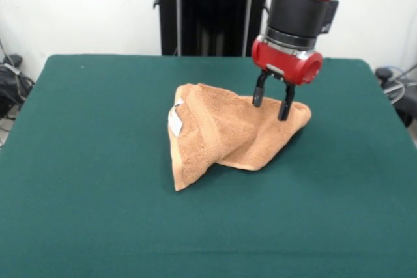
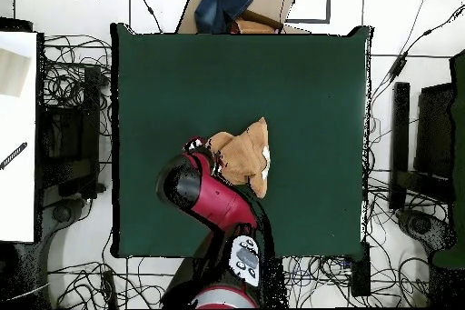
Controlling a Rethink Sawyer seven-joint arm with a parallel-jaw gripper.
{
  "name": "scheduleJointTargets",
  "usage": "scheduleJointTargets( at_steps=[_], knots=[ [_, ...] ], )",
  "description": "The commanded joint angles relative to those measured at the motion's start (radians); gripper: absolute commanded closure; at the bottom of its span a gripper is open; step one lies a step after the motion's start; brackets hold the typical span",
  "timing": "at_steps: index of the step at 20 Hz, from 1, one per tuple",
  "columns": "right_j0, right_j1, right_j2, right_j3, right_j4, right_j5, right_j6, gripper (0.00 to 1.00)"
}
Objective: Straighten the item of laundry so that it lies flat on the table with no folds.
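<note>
orange-tan terry cloth, the towel (image 1: 225, 135) sits bunched near the middle of the dark green desk (image 1: 98, 193), not flat at all. in the front view it rises in a rumpled tent shape: one corner points down toward the camera at the lower left, a thick fold runs along that left side, and the cloth climbs to a raised ridge on the right. a small white label (image 1: 175, 119) shows on the left edge of the heap, next to the woven border band.

the red and black arm comes down over the towel's right end. its end effector (image 1: 273, 102) has two dark fingers (image 1: 285, 105) fully open, with the tips above the raised ridge of cloth; no fabric lies between them.

in the overhead view the towel (image 2: 245, 156) lies slightly toward the robot's side of the desk (image 2: 300, 79), well away from every edge, and the arm's red wrist covers its left part. the end effector itself is hidden under the wrist in that view.
</note>
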Motion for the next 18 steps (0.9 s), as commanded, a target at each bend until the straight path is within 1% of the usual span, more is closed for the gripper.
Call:
scheduleJointTargets(
  at_steps=[1,10,15,18],
  knots=[
    [0.026,-0.002,0.006,0.064,0.07,0.021,0.279,0.0],
    [0.025,0.0,0.002,0.057,0.075,0.028,0.27,0.0],
    [0.043,0.003,-0.004,0.058,0.084,0.017,0.279,0.0],
    [0.068,0.007,-0.023,0.053,0.099,0.021,0.279,0.0]
  ],
)
